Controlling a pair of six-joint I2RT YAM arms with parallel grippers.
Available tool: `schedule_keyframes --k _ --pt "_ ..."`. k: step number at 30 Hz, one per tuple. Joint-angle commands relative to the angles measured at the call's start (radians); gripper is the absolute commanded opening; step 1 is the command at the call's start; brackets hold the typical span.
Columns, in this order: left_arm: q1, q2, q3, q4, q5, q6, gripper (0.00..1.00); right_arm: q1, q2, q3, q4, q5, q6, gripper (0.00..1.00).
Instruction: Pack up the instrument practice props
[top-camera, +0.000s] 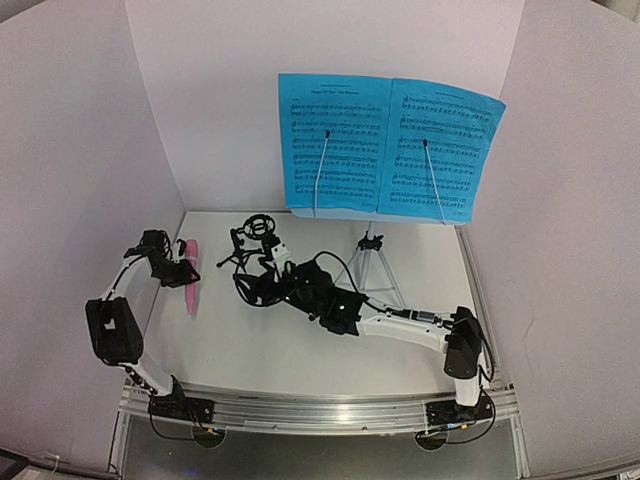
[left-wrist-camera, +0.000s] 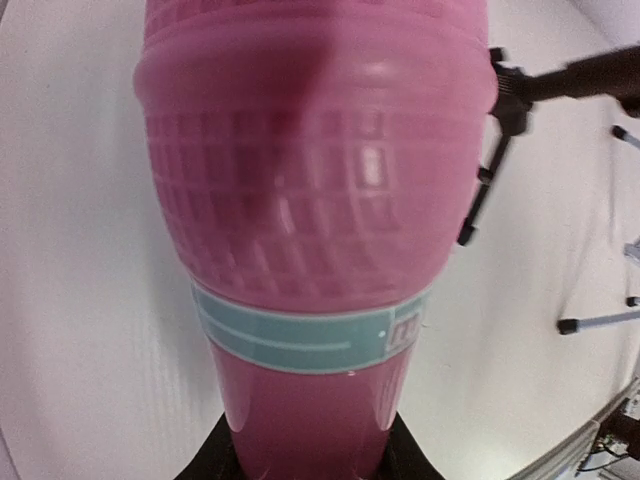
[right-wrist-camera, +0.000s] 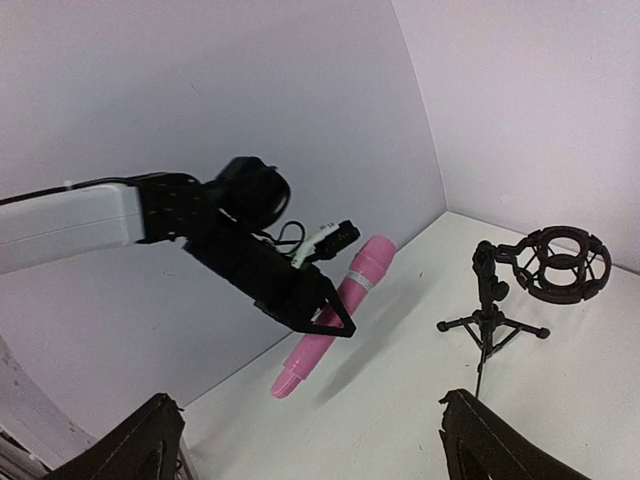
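My left gripper is shut on the pink stick microphone and holds it off the table near the left wall. The microphone fills the left wrist view, with my left gripper clamped round its shaft. My right gripper is open and empty at mid-table, facing the left arm; its fingers frame the held microphone. The black tripod mic stand with ring mount stands upright behind it and shows in the right wrist view. Blue sheet-music pages rest on the music stand's silver tripod.
White walls close in the table on the left, back and right. The right arm's forearm lies across the table's middle, just in front of the silver tripod's legs. A metal rail runs along the near edge.
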Motion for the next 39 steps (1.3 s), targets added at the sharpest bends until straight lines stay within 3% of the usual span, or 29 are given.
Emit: schedule_keyframes --k 1,9,19,24,29,35,39 --pt "0.004 0.21 0.198 -0.103 -0.249 0.105 0.0 0.006 -0.072 -0.035 0.028 0.031 -0.014 0.89" --pt "0.005 0.597 0.568 -0.185 -0.333 0.139 0.0 0.014 -0.091 -0.062 0.028 0.04 -0.008 0.9" --pt "0.004 0.762 0.707 -0.181 -0.345 0.15 0.0 0.024 -0.073 -0.049 0.028 0.049 -0.011 0.92" --pt "0.004 0.779 0.706 -0.197 -0.338 0.154 0.21 0.025 -0.066 -0.036 0.028 0.043 -0.022 0.93" --pt "0.003 0.776 0.69 -0.172 -0.346 0.151 0.27 0.025 -0.057 -0.028 0.03 0.051 -0.028 0.94" --pt "0.003 0.764 0.677 -0.158 -0.329 0.15 0.48 0.025 -0.052 -0.021 0.03 0.046 -0.039 0.94" --pt "0.004 0.762 0.687 -0.147 -0.333 0.148 0.49 0.025 -0.056 -0.027 0.03 0.049 -0.043 0.94"
